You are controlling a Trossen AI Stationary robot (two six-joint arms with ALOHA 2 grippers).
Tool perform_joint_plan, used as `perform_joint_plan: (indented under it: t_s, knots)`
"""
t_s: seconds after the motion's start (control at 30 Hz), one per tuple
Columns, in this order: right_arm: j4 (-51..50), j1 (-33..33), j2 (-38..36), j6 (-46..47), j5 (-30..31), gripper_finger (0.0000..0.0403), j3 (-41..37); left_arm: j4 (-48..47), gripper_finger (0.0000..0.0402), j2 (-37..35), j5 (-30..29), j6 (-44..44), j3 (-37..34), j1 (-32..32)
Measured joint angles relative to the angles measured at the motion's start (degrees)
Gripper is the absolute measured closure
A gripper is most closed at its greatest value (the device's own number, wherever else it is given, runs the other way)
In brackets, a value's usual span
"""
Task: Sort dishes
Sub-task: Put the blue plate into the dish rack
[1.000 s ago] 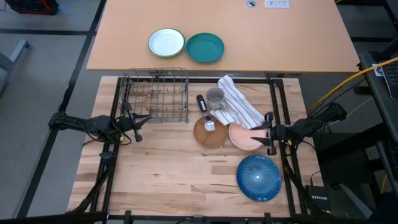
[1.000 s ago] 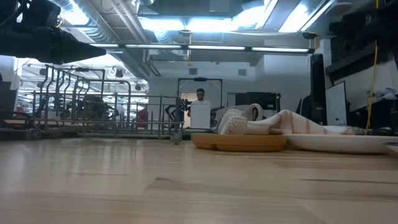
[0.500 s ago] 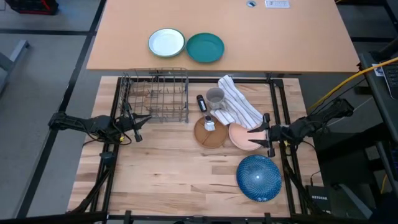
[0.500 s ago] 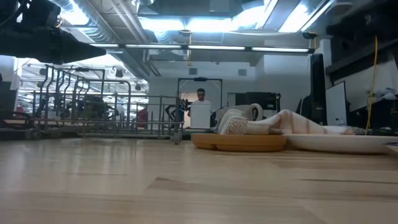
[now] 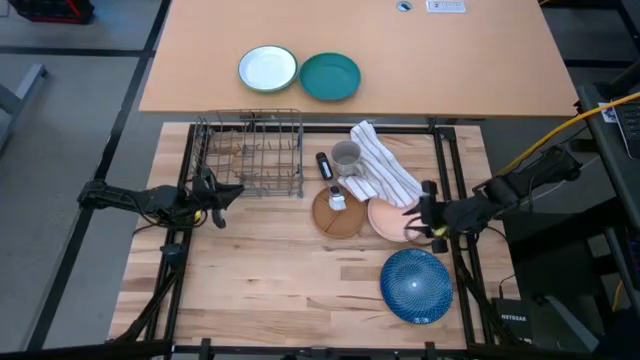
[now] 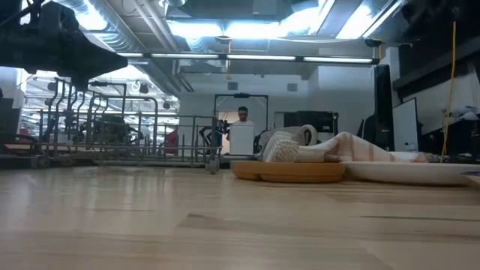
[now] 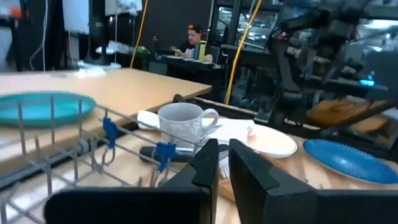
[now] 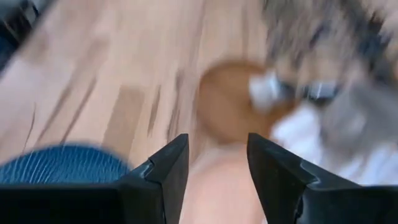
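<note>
Three dishes lie flat on the wooden table. The brown wooden plate [image 5: 337, 214] is mid-table with a small white object on it, the salmon-pink plate [image 5: 390, 221] lies beside it on the right, and the dark blue dotted plate [image 5: 415, 285] lies nearer the front edge. My right gripper [image 5: 420, 216] hangs open above the pink plate's right rim, tipped downward, and its wrist view shows the pink plate [image 8: 214, 186] between the fingers and below them. My left gripper [image 5: 222, 192] stays level and shut by the dish rack's near left corner, holding nothing.
A wire dish rack [image 5: 250, 155] stands at the back left. A grey mug [image 5: 346, 157] and a striped towel [image 5: 385, 175] lie behind the plates. A white green-rimmed plate [image 5: 268, 69] and a teal plate [image 5: 330, 77] sit on the far table. Bare wood spreads front left.
My right gripper has tipped from level to pointing down at a slant, edging over the pink plate's right rim, its fingers still apart. My left gripper has rolled about its own axis in place. No dish has moved.
</note>
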Motion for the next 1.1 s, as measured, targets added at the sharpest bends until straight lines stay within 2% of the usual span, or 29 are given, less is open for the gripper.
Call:
perform_joint_plan:
  t_s: [0.1, 0.2, 0.4, 0.6, 0.7, 0.9, 0.97, 1.1]
  knots:
    - [-9.4, 0.0, 5.5, 7.6, -5.0, 0.0235, 2.4, 0.0, 0.0373, 0.0, 0.0, -3.2, 0.0, 0.0]
    - [-15.7, 0.0, 10.4, 12.6, -12.5, 0.0235, 2.5, 0.0, 0.0373, 0.0, 0.0, -5.5, 0.0, 0.0]
    - [-22.4, 0.0, 19.2, 15.6, -24.5, 0.0235, 2.5, 0.0, 0.0373, 0.0, 0.0, -5.6, 0.0, 0.0]
    - [-23.5, 0.0, 23.3, 14.7, -26.8, 0.0236, 2.5, 0.0, 0.0373, 0.0, 0.0, -5.8, 0.0, 0.0]
    - [-25.3, 0.0, 23.3, 12.6, -27.4, 0.0247, 2.5, 0.0, 0.0373, 0.0, 0.0, -5.8, 0.0, 0.0]
    - [-38.3, 0.0, 19.7, 11.7, -28.3, 0.0282, 2.4, 0.0, 0.0373, 0.0, 0.0, -5.8, 0.0, 0.0]
    - [-37.6, 0.0, 16.3, 11.9, -27.7, 0.0292, 2.0, 0.0, 0.0373, 0.0, 0.1, -5.8, 0.0, 0.0]
    - [-30.3, 0.0, 4.6, 14.1, -23.4, 0.0305, -3.6, 0.0, 0.0373, 0.0, 0.0, -5.8, 0.0, 0.0]
